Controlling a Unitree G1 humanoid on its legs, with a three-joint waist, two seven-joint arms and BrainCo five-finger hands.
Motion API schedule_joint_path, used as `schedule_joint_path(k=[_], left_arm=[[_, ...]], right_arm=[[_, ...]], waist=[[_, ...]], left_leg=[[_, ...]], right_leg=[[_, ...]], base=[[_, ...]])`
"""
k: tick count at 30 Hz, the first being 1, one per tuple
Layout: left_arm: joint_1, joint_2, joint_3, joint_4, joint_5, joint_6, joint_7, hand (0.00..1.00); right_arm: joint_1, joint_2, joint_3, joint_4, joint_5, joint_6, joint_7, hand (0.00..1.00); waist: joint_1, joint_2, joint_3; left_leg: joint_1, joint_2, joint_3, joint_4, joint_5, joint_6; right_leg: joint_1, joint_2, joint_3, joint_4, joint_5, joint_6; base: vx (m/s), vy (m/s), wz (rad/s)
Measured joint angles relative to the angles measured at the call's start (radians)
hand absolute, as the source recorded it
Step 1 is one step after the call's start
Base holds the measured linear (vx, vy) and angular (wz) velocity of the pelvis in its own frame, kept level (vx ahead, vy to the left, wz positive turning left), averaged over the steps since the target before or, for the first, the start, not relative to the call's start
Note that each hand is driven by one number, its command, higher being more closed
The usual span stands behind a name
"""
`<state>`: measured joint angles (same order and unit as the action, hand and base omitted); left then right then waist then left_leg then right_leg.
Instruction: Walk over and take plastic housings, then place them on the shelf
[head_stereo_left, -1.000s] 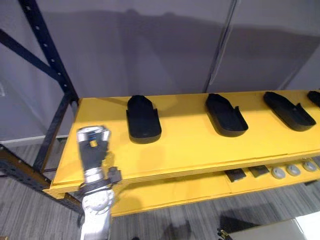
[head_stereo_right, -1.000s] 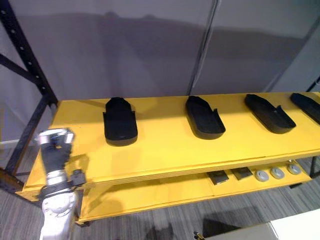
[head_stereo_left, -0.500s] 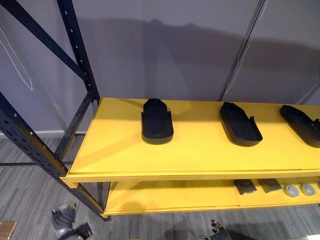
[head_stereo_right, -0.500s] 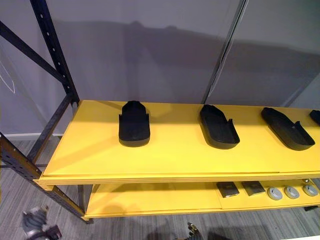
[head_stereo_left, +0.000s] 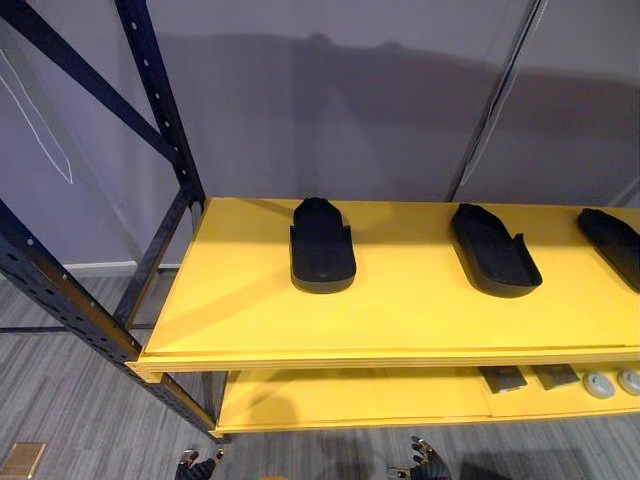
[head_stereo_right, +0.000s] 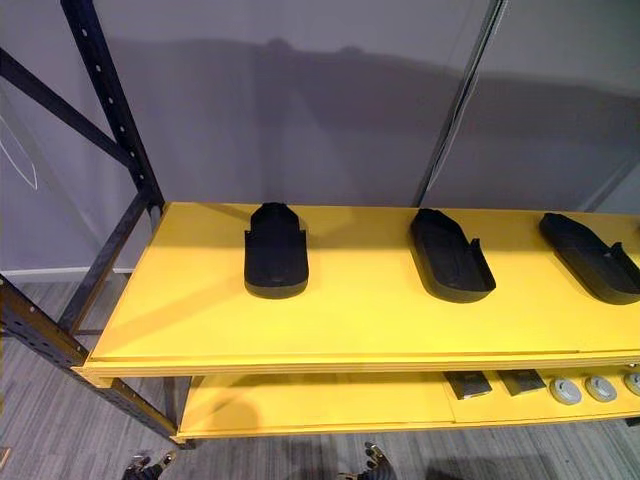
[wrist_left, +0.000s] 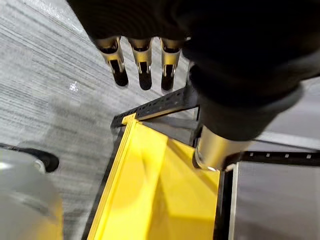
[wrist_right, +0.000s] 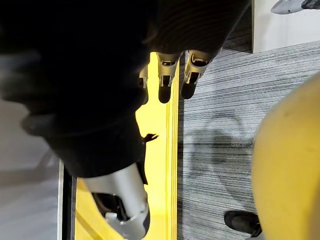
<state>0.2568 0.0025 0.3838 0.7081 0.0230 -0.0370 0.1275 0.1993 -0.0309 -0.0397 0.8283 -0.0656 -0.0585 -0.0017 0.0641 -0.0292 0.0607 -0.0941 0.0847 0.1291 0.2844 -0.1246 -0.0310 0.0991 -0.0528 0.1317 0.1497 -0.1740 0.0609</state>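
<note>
Housings (head_stereo_left: 322, 247) lie on the shelf (head_stereo_left: 400, 325), long axes front to back, up and ahead of both hands. Left hand (wrist_left: 220, 55) and right hand (wrist_right: 100, 75) hang low, fingers (wrist_left: 143, 65) straight, holding nothing.

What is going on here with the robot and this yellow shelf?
The robot stands in front of the yellow shelf with dark posts. At least four black plastic housings lie apart on its top board, and neither hand touches them. The left hand and the right hand hang low before the shelf, fingers straight, holding nothing. Small dark and grey parts lie on the lower board.
</note>
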Motion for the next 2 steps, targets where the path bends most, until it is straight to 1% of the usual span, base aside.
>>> schedule_joint_path(k=[2], left_arm=[[-0.008, 0.000, -0.009, 0.025, 0.001, 0.000, -0.004, 0.00]], right_arm=[[-0.004, -0.004, -0.005, 0.004, 0.001, 0.000, -0.003, 0.00]], waist=[[0.000, 0.006, 0.000]], left_leg=[[0.003, 0.000, 0.002, -0.004, 0.001, 0.000]], right_leg=[[0.000, -0.001, 0.002, 0.000, 0.000, 0.000]], base=[[-0.01, 0.003, -0.02]])
